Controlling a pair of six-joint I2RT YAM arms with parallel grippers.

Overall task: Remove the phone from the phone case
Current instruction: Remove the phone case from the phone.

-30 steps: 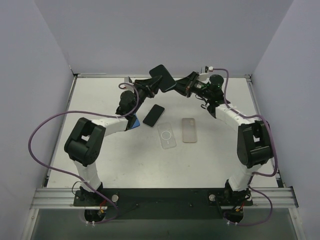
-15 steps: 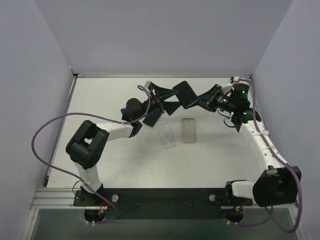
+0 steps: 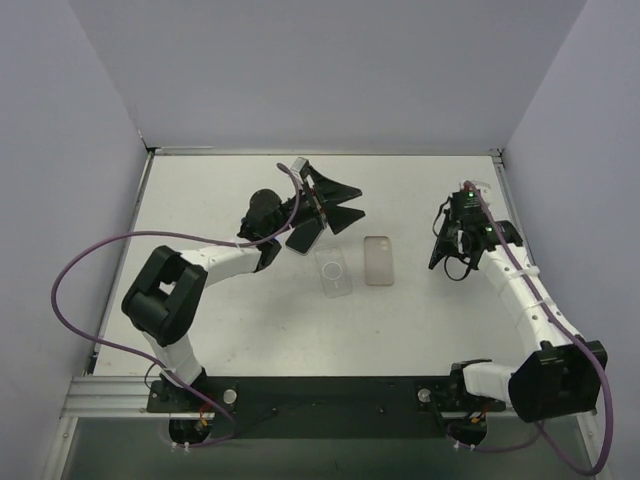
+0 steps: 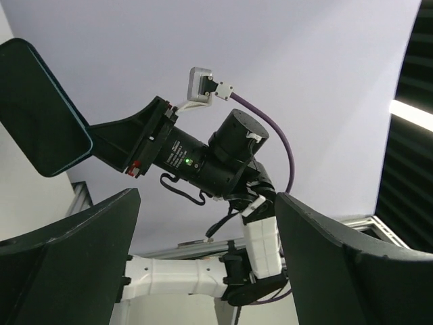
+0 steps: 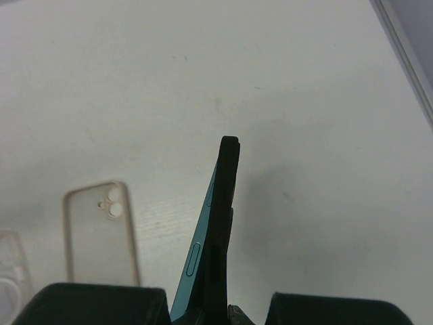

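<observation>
Right tool (image 5: 216, 306) clamped on the upper end of the phone (image 5: 211, 223), which hangs edge-on over the right part of the surface (image 5: 311, 88), well apart from the loose cases; teal side with a button shows, with a black layer (image 5: 231, 169) along the other face; case or screen, cannot tell. Left tool (image 3: 355, 203) spread wide, holding nothing, raised mid-surface above a dark slab (image 3: 303, 240); likely posed to take the phone's free end so one arm can pull against the other. Tan case (image 5: 101, 233) and clear case (image 3: 334, 272) lie flat side by side, touched by neither tool.
</observation>
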